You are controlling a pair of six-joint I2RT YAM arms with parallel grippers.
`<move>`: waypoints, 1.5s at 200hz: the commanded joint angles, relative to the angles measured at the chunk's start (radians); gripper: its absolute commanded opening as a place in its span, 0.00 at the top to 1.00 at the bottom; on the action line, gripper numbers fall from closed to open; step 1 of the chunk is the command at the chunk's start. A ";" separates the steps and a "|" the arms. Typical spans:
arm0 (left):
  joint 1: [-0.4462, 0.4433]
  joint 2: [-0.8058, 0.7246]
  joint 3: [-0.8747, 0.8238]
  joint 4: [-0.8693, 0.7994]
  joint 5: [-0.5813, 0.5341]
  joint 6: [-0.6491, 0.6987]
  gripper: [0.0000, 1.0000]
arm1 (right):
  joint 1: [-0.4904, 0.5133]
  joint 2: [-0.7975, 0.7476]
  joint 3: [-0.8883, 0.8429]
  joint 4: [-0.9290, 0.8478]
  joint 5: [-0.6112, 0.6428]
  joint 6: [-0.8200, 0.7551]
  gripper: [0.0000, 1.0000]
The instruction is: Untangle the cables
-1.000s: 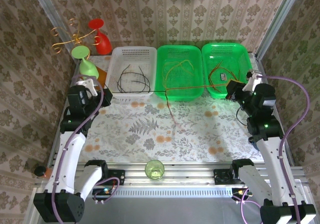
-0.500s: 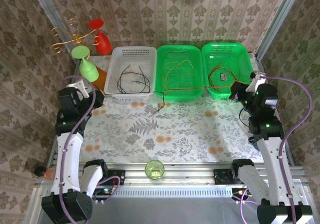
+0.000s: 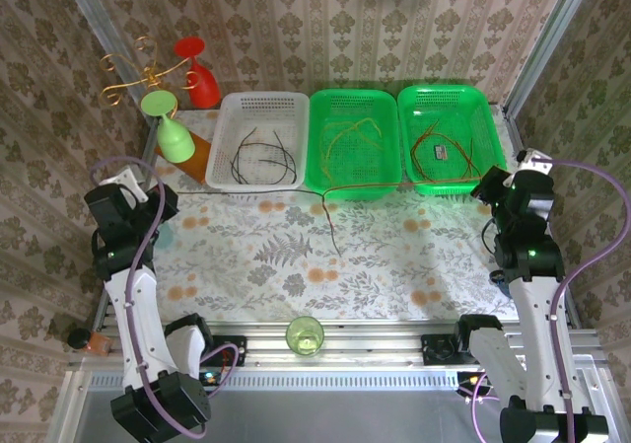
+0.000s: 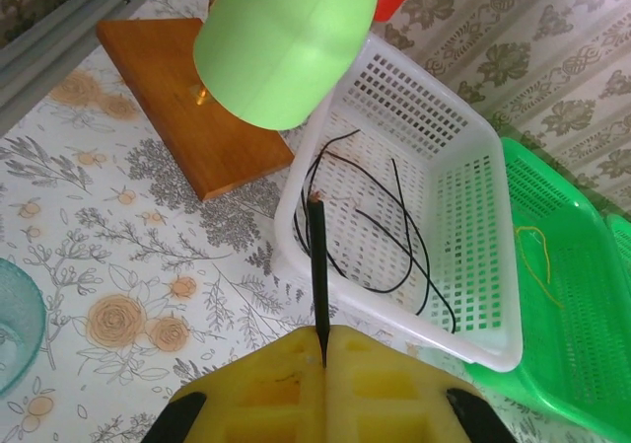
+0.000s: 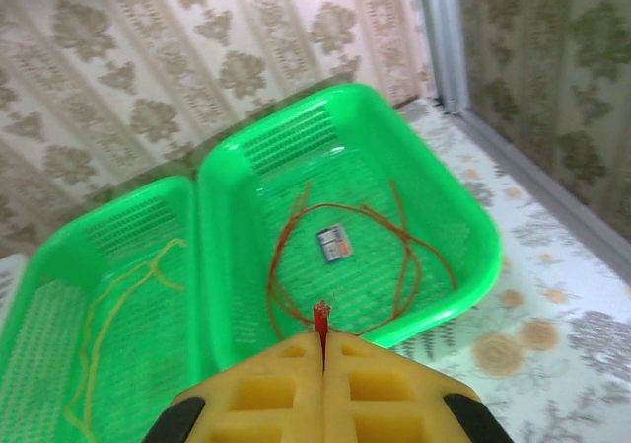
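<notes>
The big table with a flowered cloth (image 3: 296,265) takes up the middle. At its far edge, 3 plastic baskets with holes stand side by side. A white basket (image 3: 261,96) is at 11 o'clock, a middle green basket (image 3: 314,137) is at 12 o'clock, and a right green basket (image 3: 444,90) is at 1 o'clock.

An orange wooden board (image 4: 187,98) lies just left of the white basket, at 10 o'clock. A light green cup (image 4: 286,38) is tipped over above the board. A red cup (image 3: 200,78) is behind it.

The left gripper (image 4: 323,336) is at 9 o'clock, off the left side of the cloth. Its 2 yellow fingers are pressed together, and they pinch the end of a thin black cable (image 4: 318,265) that pokes up between them.

The right gripper (image 5: 323,339) is at 3 o'clock, near the right green basket. Its jaws are squeezed tight too, and they pinch the tip of a dark red cable (image 5: 321,315).

A small green glass (image 3: 305,335) stands at 6 o'clock on the near rail.

Loose black cables (image 3: 258,157) lie in the white basket. A yellow cable (image 5: 118,295) lies in the middle green basket. An orange-brown cable (image 5: 389,228) curls in the right green basket around a small tag (image 5: 335,243). The loose ends of the 2 held cables hang over the cloth near the middle, just in front of the middle green basket.
</notes>
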 commanded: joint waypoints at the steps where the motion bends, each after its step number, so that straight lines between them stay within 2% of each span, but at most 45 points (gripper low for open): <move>1: 0.022 -0.015 -0.005 -0.009 0.001 0.032 1.00 | -0.013 -0.021 -0.002 -0.035 0.201 0.015 1.00; 54: 0.079 -0.013 -0.009 -0.005 -0.010 0.044 1.00 | -0.030 -0.014 -0.005 -0.081 0.341 0.023 1.00; 128: 0.216 -0.001 -0.017 0.029 -0.040 0.032 1.00 | -0.065 0.021 -0.031 -0.111 0.577 0.081 1.00; 183: 0.298 0.033 -0.005 0.072 -0.036 -0.009 1.00 | -0.090 0.036 -0.050 -0.092 0.639 0.076 1.00; 226: 0.316 0.081 -0.008 0.145 0.004 -0.080 1.00 | -0.133 0.066 -0.056 -0.083 0.691 0.058 1.00; 242: 0.330 0.095 0.002 0.151 0.006 -0.082 1.00 | -0.156 0.063 -0.060 -0.087 0.690 0.065 1.00; 266: 0.320 0.102 0.008 0.192 0.055 -0.121 1.00 | -0.164 0.039 -0.077 -0.065 0.587 0.069 1.00; 300: 0.199 0.071 0.033 0.195 0.055 -0.113 1.00 | -0.164 0.018 -0.069 -0.049 0.405 0.072 1.00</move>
